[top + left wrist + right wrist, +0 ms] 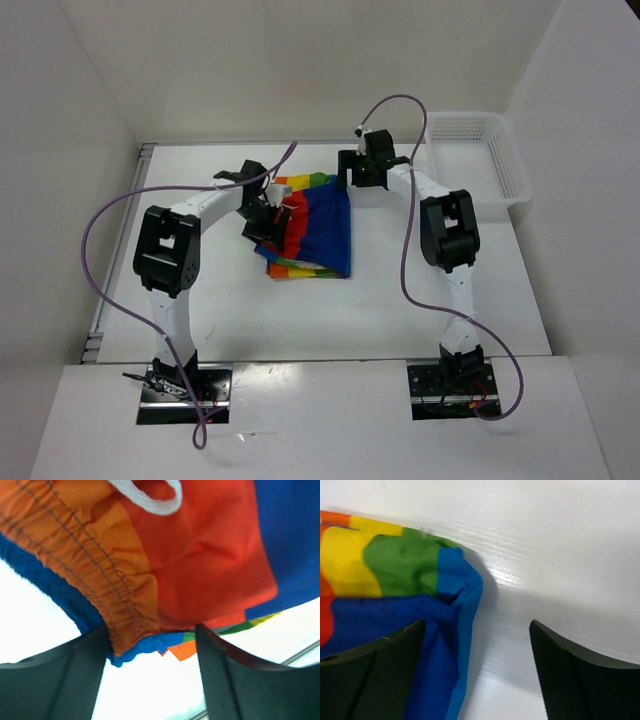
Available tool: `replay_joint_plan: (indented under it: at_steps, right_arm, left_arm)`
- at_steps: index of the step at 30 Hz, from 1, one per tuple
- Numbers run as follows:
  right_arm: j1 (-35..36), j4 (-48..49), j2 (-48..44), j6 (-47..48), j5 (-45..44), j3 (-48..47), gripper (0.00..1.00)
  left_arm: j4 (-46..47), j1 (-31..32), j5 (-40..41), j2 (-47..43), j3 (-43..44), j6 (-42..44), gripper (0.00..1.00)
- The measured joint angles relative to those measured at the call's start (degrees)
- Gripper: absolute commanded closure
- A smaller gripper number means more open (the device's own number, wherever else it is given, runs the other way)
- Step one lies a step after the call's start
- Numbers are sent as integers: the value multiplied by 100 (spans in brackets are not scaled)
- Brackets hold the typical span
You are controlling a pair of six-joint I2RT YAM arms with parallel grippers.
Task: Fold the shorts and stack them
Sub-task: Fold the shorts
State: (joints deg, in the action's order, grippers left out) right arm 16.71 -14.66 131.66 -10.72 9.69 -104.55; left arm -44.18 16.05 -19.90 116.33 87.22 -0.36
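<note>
The rainbow-striped shorts [318, 232] lie folded in the middle of the table, with a blue panel on top and red, orange, yellow and green edges showing. My left gripper [262, 226] is at their left edge. In the left wrist view it [150, 630] is open, with the orange gathered waistband [100, 570] and a white drawstring loop [152, 500] just beyond the fingertips. My right gripper [353, 180] is at the shorts' far right corner. In the right wrist view it [477, 625] is open wide, its left finger over the blue cloth [445, 645] and its right finger over bare table.
A white mesh basket [480, 150] stands at the back right corner. White walls enclose the table on three sides. A purple cable loops from each arm, over the left and right of the table.
</note>
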Motion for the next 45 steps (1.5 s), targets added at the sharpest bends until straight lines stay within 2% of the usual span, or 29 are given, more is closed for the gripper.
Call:
replay_joint_plan:
  at_steps: [2,3,4,6,7,11,15,17,20,24,28,34,40,45]
  right_arm:
    - [0,-76,-201,234,114,2,7]
    - [0,-92,-328,341,168,2,6]
    - [0,-111,-507,457,212,2,4]
    - [0,-195,-931,708,282,2,3]
    - [0,-219,-1172,831,295,2,3]
    - [-26,-348,-2367,1478,127,157,1]
    - [-214,-474,-3534,2068,-92,710,1]
    - [-461,-529,-4065,2347,-262,1161,1]
    - [-999,-748,-4610,2721,-498,1871,1]
    - [-1786,-1095,-4881,2975,-664,2677,1]
    - [-2072,-1464,-5136,3047,-763,3204,1]
    - [-2002,-1587,-5635,3021,-754,3305,1]
    - [-1423,-1456,-5899,2776,-1703,3683,1]
    - [-1217,-1438,-5912,2583,-1993,3759,1]
  left_arm:
    - [7,0,107,-83,4,13,21]
    - [2,-9,144,-138,20,15,17]
    - [7,-22,157,-212,37,15,8]
    - [0,-61,173,-400,92,24,6]
    - [2,-87,168,-525,151,17,0]
    - [70,-173,177,-1119,358,13,0]
    - [306,-350,302,-1871,302,13,0]
    - [509,-621,334,-2282,144,13,0]
    - [807,-1440,380,-2820,-238,13,0]
    - [1095,-2601,538,-3178,-822,11,0]
    - [1147,-3130,734,-3375,-1274,11,0]
    - [1231,-3353,719,-3471,-1353,13,0]
    - [1296,-3388,688,-3633,-1502,13,0]
    - [1298,-3405,667,-3705,-1633,13,0]
